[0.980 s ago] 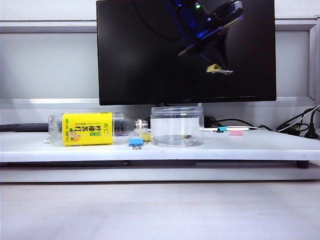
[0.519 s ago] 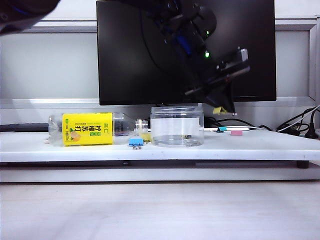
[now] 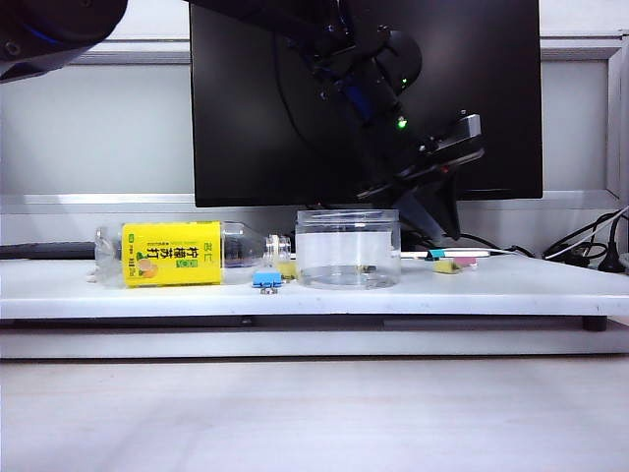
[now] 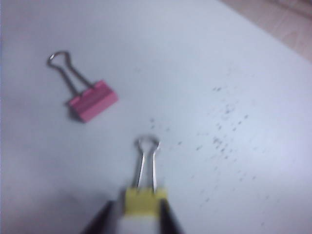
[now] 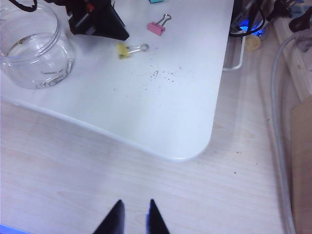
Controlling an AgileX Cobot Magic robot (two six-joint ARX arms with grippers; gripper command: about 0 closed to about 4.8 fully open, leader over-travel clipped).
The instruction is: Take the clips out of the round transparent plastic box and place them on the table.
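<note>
We see a yellow clip (image 4: 145, 200) lying on the table (image 3: 511, 285), its wire handles flat on the white top and pointing away from our left gripper (image 4: 139, 214). That gripper is above the clip, off the table, in its wrist view one dark finger (image 4: 105, 217) on each side of the yellow body; the fingers do not touch it. In the exterior view the left gripper (image 3: 439, 236) hangs low just right of the box (image 3: 347, 248), with the yellow clip (image 3: 448, 265) under it.

A pink clip (image 4: 91, 100) lies near the yellow one, apart from it, and in the right wrist view a teal clip (image 5: 156, 1) shows at the far edge beyond the pink clip (image 5: 157, 28). The box stands upright near the middle of the table, open at the top, with something small on its floor that we cannot make out.

Left of the box a bottle (image 3: 182, 254) lies on its side, and a blue clip (image 3: 265, 280) stands at the front by its neck.

Our right gripper (image 5: 132, 217) hovers off the table's right front corner, over the wood surface (image 5: 146, 190), jaws slightly apart and holding nothing.
</note>
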